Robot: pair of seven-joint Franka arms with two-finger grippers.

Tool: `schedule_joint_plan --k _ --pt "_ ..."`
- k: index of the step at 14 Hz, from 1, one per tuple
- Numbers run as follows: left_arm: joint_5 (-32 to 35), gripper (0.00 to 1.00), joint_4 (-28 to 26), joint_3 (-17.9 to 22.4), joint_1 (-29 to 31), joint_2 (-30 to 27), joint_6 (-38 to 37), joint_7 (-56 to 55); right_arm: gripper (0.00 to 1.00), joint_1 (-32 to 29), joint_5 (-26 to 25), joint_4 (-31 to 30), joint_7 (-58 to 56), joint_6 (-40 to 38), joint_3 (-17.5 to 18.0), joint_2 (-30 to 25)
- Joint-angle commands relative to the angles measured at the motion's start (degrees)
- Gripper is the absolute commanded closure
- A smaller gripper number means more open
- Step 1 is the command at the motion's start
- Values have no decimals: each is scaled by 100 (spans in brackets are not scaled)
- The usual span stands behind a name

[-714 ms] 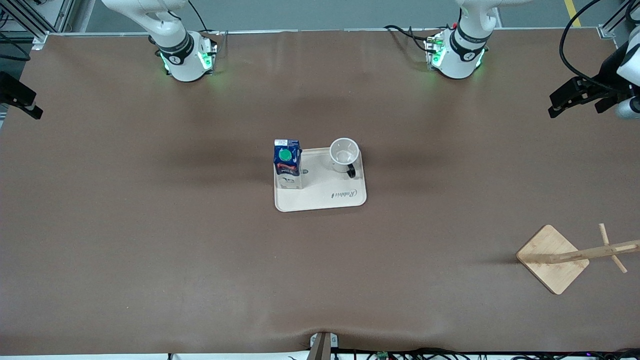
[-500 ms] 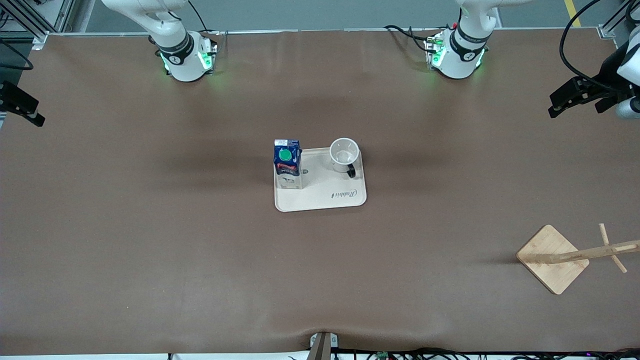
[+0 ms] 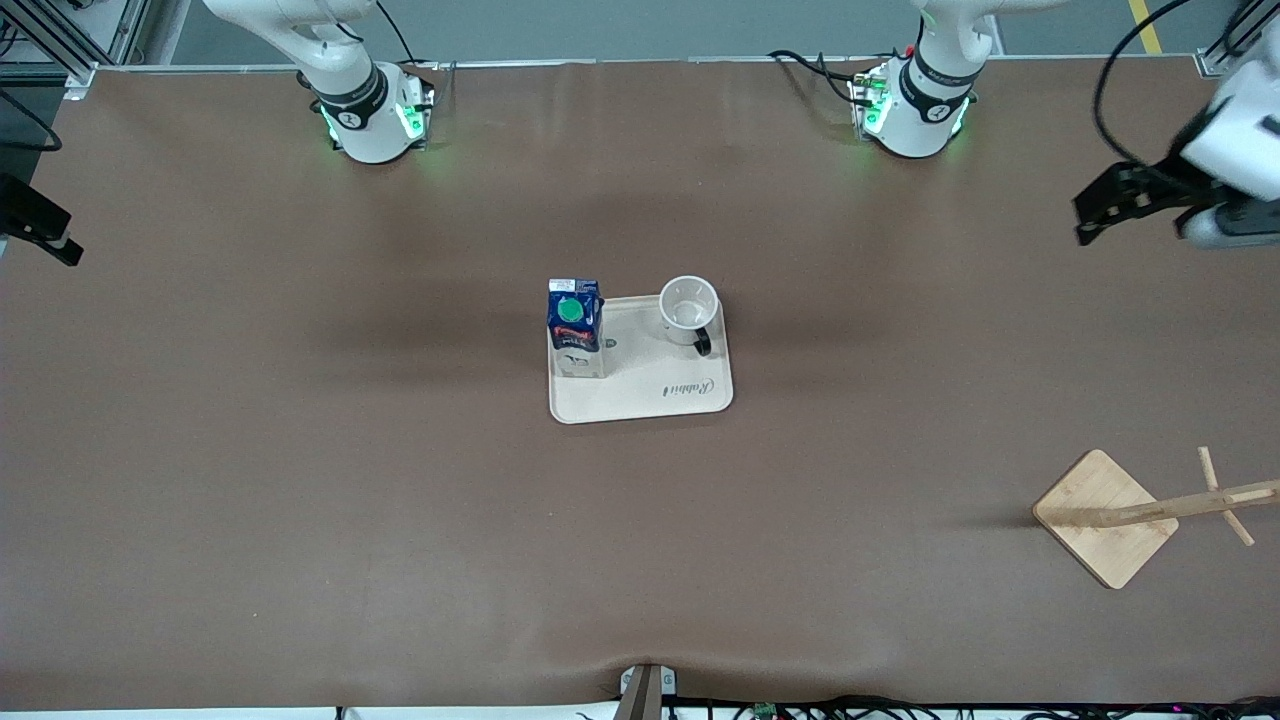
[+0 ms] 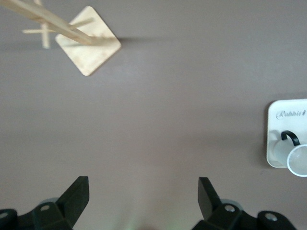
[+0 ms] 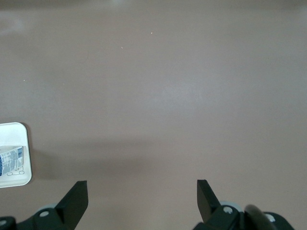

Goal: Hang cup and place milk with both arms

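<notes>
**Both grippers up at the table ends, tray untouched**

I read cursive "Rabbit"-style lettering (image 3: 690, 387) on the cream tray (image 3: 640, 400) mid-table; the first letters are clear, the last I cannot be sure of. The same word shows at the tray's edge in the left wrist view. The milk (image 3: 576, 326) has red marks on its dark blue upper part that look like a word, but I cannot read them, and a small printed patch above its green cap (image 3: 571, 310).

Since the earlier frames, the left gripper (image 3: 1085, 218) has swung inward and slightly down in the front view, over the left arm's end of the table. The right gripper (image 3: 60, 248) has slid a little lower at the right arm's end. Nothing on the table has moved.

The tray holds two things. The milk stands upright at the corner toward the right arm's end. The cup (image 3: 688, 309) stands mouth up at the corner toward the left arm's end, its inside showing only white, black handle (image 3: 703, 343) turned toward the front camera. They stand apart with bare tray between.

Both grippers are released and hold nothing: left fingers (image 4: 76, 197) are spread wide in the left wrist view, and right fingers (image 5: 76, 199) likewise in the right wrist view.

The wooden rack (image 3: 1108, 517) sits nearer the front camera at the left arm's end, well apart from the tray, pegs (image 3: 1222, 492) crossing its post.
</notes>
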Motion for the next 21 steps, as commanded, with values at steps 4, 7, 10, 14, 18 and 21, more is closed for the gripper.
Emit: schedule_joint_plan --k 4,7,10,14,18,21 --pt "107 0 -369 -1250 -86 688 522 -1883 0 11 -56 329 -53 -677 4 54" --pt "107 0 -968 -1594 -358 819 1252 -3150 0 28 -56 355 -53 -966 21 37" --pt "107 0 -1644 -1621 -841 907 2025 -3916 0 28 -47 390 -61 -1099 21 45" --pt "107 7 -2033 -1622 -1386 1389 2739 -4821 0 169 -65 460 -18 -1082 21 45" --pt "256 18 -2069 -1613 -1844 2101 3353 -5719 0 81 -91 478 -26 -977 4 168" --pt "309 24 -2077 -1613 -1993 2506 3663 -5807 0 81 -144 478 -18 -644 4 282"
